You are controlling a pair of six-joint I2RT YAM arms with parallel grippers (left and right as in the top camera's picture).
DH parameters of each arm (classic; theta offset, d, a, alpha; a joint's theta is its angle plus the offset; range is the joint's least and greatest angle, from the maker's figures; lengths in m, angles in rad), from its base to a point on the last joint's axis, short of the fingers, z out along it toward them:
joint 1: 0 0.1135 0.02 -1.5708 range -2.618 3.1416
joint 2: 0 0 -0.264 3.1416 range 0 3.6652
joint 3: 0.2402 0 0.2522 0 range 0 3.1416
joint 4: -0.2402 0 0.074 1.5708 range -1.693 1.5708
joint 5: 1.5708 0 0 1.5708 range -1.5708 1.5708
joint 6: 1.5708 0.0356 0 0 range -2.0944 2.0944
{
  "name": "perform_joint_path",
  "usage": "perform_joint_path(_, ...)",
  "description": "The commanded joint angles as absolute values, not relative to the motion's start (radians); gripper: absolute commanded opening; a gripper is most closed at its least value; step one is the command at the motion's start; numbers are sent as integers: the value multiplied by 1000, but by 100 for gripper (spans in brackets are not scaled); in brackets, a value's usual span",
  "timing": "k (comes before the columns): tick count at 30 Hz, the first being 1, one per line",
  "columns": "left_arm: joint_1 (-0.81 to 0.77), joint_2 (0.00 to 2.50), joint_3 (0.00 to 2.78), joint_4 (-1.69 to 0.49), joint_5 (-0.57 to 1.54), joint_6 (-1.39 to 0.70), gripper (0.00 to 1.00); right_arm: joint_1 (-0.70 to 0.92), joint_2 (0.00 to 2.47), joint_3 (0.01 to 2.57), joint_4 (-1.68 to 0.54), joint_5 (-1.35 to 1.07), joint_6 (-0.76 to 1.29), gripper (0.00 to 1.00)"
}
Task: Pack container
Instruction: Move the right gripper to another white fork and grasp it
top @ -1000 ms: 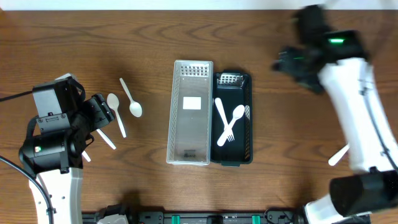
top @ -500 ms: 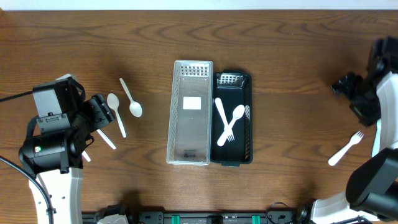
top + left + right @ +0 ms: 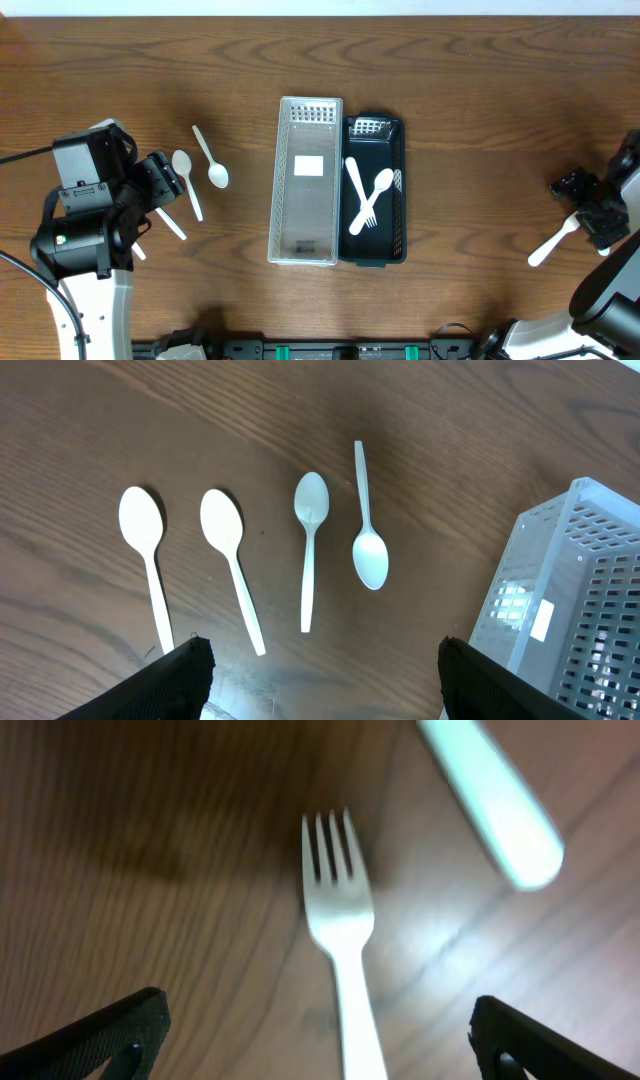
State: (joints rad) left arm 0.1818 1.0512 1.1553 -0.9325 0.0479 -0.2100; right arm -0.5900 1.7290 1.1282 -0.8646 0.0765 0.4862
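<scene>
left gripper: fingers spread wide, empty, above four white spoons on the wooden table.
right gripper: fingers wide apart, holding nothing, over a white fork lying flat.
black basket: holds a packed fork crossed with a packed spoon.
clear basket: touching the black basket's left side, table centre.

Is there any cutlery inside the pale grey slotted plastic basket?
No, the pale grey slotted plastic basket holds only a white label.
</scene>
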Motion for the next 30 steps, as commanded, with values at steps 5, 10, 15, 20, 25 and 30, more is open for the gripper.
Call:
perform_joint_path(5, 187, 1051, 1165, -935, 41, -216, 74, -600, 1737, 1048, -752, 79, 335, 99)
perform_joint_path(10, 187, 1051, 1166, -936, 41, -216, 74, -601, 1737, 989, -682, 79, 335, 99)
perform_joint_path(15, 187, 1051, 1165, -940, 41, -216, 74, -601, 1737, 951, -611, 78, 326, 99)
perform_joint_path(20, 187, 1051, 1165, -942, 41, -216, 74, -601, 1737, 934, -564, 79, 289, 99)
perform_joint_path(25, 187, 1051, 1165, -942, 41, -224, 74, -601, 1738, 901, -495, 78, 281, 99)
perform_joint_path(30, 187, 1051, 1166, -942, 41, -224, 74, -601, 1738, 879, -477, 78, 272, 97)
